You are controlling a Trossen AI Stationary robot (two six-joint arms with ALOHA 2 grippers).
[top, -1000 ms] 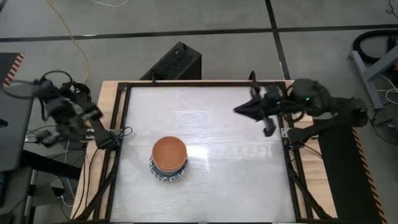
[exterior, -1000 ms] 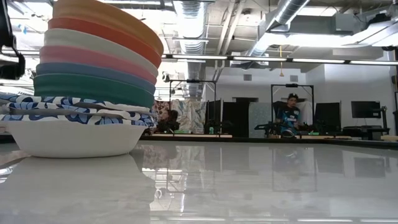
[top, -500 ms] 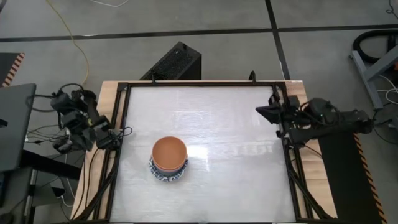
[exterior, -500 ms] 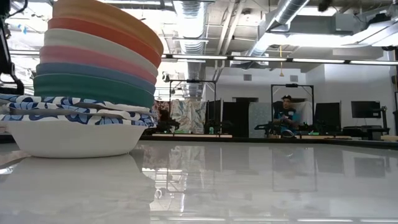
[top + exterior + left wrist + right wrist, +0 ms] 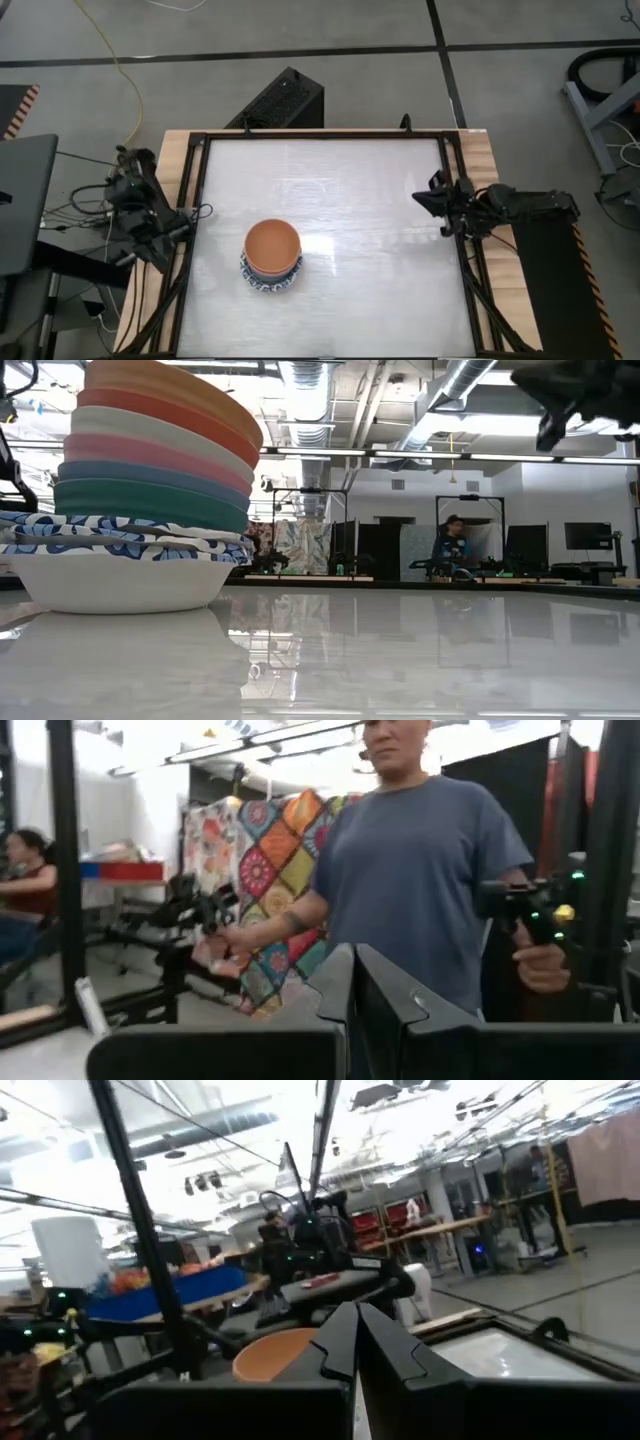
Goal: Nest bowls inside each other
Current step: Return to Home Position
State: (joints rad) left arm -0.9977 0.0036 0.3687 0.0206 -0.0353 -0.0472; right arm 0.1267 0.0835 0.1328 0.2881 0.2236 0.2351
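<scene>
One stack holds all the bowls in view. It stands on the table left of centre, in the lower half of the high view, well apart from both arms. Top down in the low view: orange bowl, red bowl, cream bowl, pink bowl, dark blue bowl, teal bowl, then white bowls with blue-patterned rims at the bottom. From above only the orange bowl shows, with a patterned rim peeking out under it. Left arm sits just off the table's left edge. Left gripper has its fingers pressed together with nothing between them, and faces a person in a blue shirt beyond the frame. Right gripper sits at the table's right edge, about halfway along it, pointing in over the table. Its fingers are also pressed together on nothing, and the orange bowl shows past them in its wrist view.
</scene>
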